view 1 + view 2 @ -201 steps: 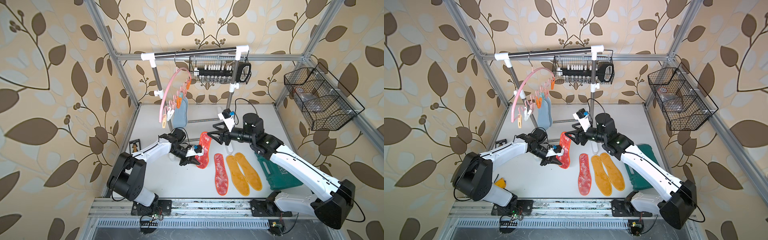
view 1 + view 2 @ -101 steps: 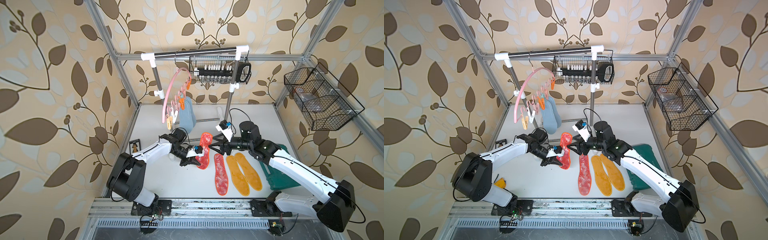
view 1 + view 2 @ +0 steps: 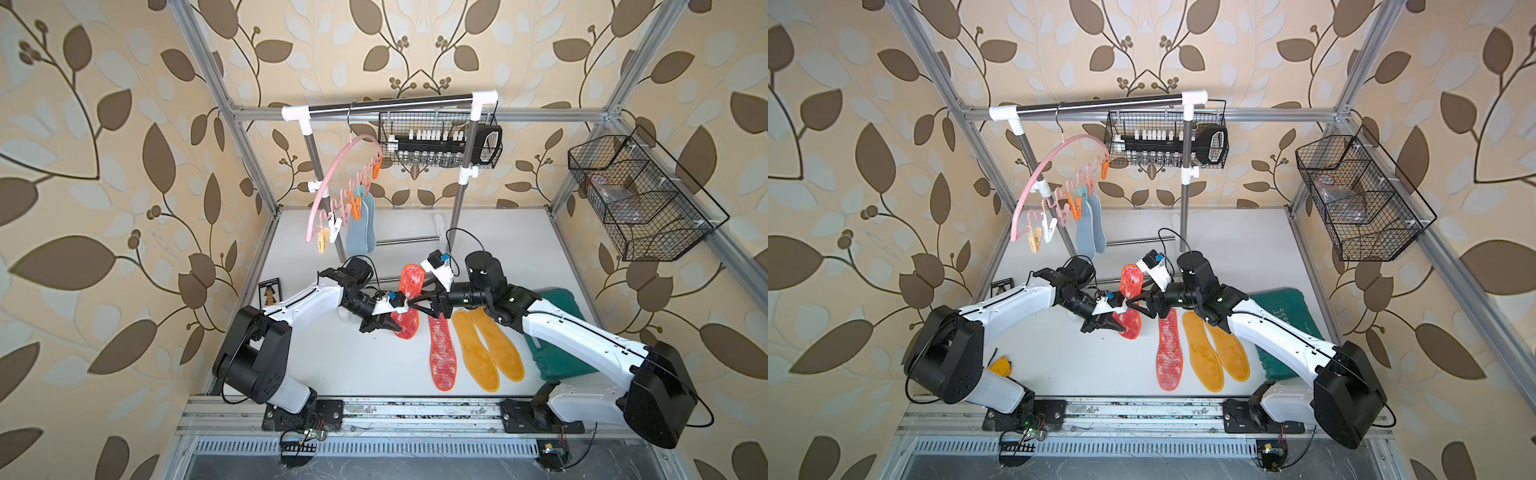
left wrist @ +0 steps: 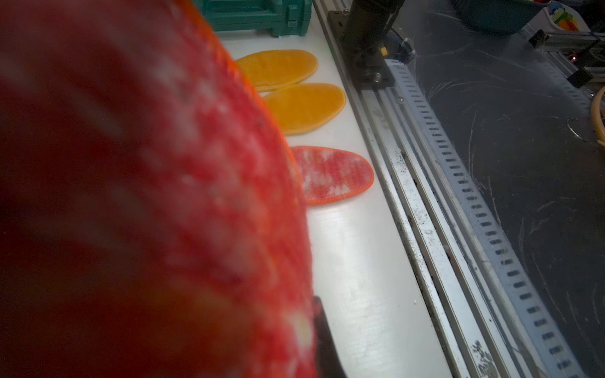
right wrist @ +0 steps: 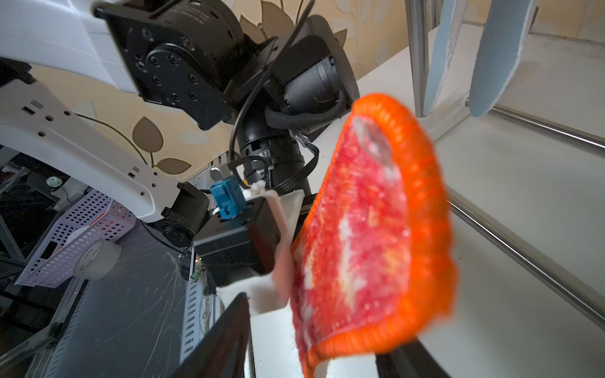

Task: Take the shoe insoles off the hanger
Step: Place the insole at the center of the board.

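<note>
1. The red-and-white insole (image 3: 412, 282) looks light, thin and floppy, with a fuzzy face that should grip well. Take it across its width rather than by the orange rim.
2. Your left claw (image 3: 394, 327) is clamped on its lower end and holds it tilted upright above the bench (image 3: 357, 365).
3. Your right claw (image 3: 422, 309) has its jaws apart, astride the insole at about mid-length. The right wrist view shows the pad between the fingers, but not whether they touch it.
4. Its mate (image 3: 441, 353) and the orange-yellow pair (image 3: 486, 349) lie flat on the bench. The grey-blue pair (image 3: 360, 226) hangs clipped to the hanger (image 3: 345, 174).
</note>
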You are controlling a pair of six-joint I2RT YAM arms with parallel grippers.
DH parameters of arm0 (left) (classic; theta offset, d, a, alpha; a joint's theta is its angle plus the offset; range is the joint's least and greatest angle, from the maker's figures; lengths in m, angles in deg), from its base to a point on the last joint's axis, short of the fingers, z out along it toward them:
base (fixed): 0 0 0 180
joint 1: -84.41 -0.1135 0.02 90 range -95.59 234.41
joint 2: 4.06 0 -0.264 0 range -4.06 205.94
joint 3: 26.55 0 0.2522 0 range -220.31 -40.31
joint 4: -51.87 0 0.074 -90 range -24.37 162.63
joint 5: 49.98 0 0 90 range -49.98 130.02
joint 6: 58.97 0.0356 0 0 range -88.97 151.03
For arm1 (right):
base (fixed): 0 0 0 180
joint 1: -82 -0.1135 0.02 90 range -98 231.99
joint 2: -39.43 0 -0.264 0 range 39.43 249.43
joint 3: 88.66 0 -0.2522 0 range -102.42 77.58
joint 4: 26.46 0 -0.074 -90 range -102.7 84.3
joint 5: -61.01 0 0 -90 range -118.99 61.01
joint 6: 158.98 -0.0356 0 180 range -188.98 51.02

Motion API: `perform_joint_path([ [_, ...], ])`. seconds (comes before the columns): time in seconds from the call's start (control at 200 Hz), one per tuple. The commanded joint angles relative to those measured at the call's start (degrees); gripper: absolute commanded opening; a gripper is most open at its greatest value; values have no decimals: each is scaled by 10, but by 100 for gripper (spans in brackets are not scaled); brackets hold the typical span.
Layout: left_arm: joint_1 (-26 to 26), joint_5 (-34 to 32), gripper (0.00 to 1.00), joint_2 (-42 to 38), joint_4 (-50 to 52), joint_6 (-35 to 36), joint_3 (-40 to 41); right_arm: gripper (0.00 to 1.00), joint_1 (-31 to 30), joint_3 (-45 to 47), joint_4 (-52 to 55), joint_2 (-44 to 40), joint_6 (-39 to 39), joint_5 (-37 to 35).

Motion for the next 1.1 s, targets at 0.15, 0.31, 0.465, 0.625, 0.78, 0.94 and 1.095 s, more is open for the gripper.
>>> perform_joint_path([
  [0.15, 6, 25, 0, -30, 8, 20, 2, 45, 1, -27, -1, 32, 14, 28],
  [0.31, 6, 24, 0, -33, 8, 29, 6, 41, 2, -44, -4, 55, 4, 51],
  [0.465, 7, 22, 0, -33, 5, 33, 10, 37, 2, -53, -7, 71, -6, 67],
  [0.625, 6, 18, 0, -32, 3, 34, 10, 17, 3, -56, -6, 76, -7, 77],
  [0.78, 6, 10, 3, -32, 3, 33, 11, 4, 10, -55, 27, 74, -5, 78],
  [0.94, 4, 15, 43, -26, 15, 21, -5, 1, 16, -41, 55, 64, -5, 71],
  [1.095, 1, 17, 53, -15, 28, 20, -15, 0, 17, -13, 55, 71, 0, 56],
])
